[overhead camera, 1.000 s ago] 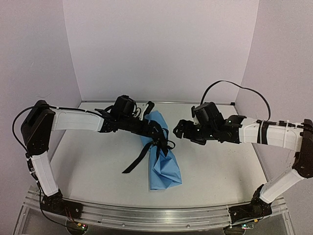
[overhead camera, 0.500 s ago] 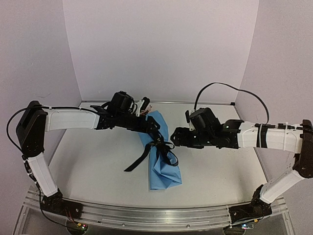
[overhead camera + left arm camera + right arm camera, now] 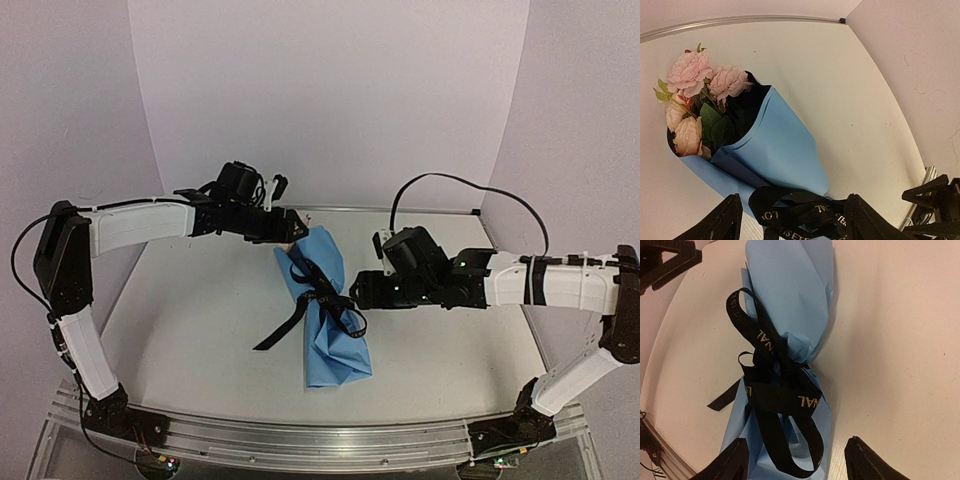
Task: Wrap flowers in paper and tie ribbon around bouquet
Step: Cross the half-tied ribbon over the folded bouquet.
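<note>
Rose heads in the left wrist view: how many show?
4 rose heads: two pink at the top of the paper opening, two paler below them. More may hide among the leaves.

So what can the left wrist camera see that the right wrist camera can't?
Only the left wrist view shows the flowers, pink with green leaves, peeking out of the paper, and its dark inside. Only the right wrist view shows the ribbon knotted round the middle, with a loose tail on the table. Both show blue paper and black ribbon with gold letters.
</note>
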Robot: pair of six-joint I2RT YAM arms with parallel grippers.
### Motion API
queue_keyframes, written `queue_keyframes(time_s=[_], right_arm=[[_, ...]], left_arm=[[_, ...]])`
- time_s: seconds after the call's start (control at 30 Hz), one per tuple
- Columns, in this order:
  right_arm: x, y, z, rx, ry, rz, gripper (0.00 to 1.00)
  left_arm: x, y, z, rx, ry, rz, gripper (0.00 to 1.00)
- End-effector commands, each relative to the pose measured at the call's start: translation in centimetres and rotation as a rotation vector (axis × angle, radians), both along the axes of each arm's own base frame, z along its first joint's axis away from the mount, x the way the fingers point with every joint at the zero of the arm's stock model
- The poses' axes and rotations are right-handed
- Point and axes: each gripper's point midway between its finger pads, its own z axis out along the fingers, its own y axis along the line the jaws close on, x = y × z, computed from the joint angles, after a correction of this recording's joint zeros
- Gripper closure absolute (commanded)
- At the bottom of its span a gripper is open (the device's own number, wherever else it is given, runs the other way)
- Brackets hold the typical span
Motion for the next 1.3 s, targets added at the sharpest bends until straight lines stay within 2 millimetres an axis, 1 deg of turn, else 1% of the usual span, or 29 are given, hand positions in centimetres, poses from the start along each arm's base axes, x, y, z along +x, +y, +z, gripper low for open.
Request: queue_keyframes(time_s=[0.0, 0.13, 0.27, 0.43, 0.57, 0.67, 0.83, 1.0, 1.13, 1.27], right_arm=[[-1.1, -0.8, -2.1, -0.07, 0.033, 0.037, 0.32], [-1.6, -0.9, -3.4, -0.094, 0.062, 0.057, 0.34], [-2.2, -0.3, -4.4, -0.105, 0.088, 0.087, 0.39], [-2.1, 0.4, -4.8, -0.114, 0.096, 0.097, 0.45], [-2.1, 0.4, -5.4, -0.124, 0.109, 0.093, 0.49], [-2.1, 0.3, -5.6, -0.126, 0.11, 0.087, 0.52], [-2.0, 0.5, -5.6, -0.127, 0.109, 0.082, 0.58], [-1.8, 0.7, -5.6, -0.133, 0.104, 0.078, 0.59], [-1.6, 0.7, -5.7, -0.147, 0.102, 0.072, 0.61], [-1.2, 0.3, -5.5, -0.171, 0.086, 0.048, 0.67]], left_arm=[[-0.2, 0.7, -1.9, 0.107, 0.047, -0.001, 0.28], [-1.8, 1.6, -3.5, 0.139, 0.102, -0.015, 0.31], [-3.2, 2.1, -4.9, 0.126, 0.148, -0.016, 0.33], [-3.7, 1.5, -5.8, 0.091, 0.188, -0.031, 0.37], [-3.3, 1.2, -6.7, 0.092, 0.211, -0.021, 0.41], [-2.9, 0.6, -6.5, 0.069, 0.206, -0.026, 0.43], [-2.2, -0.4, -7.1, 0.061, 0.213, -0.04, 0.45], [-1.3, -0.9, -6.9, 0.055, 0.195, -0.027, 0.46], [-0.7, -1.4, -7.1, 0.061, 0.2, -0.029, 0.53], [-0.5, -1.6, -7.5, 0.07, 0.21, -0.031, 0.64]])
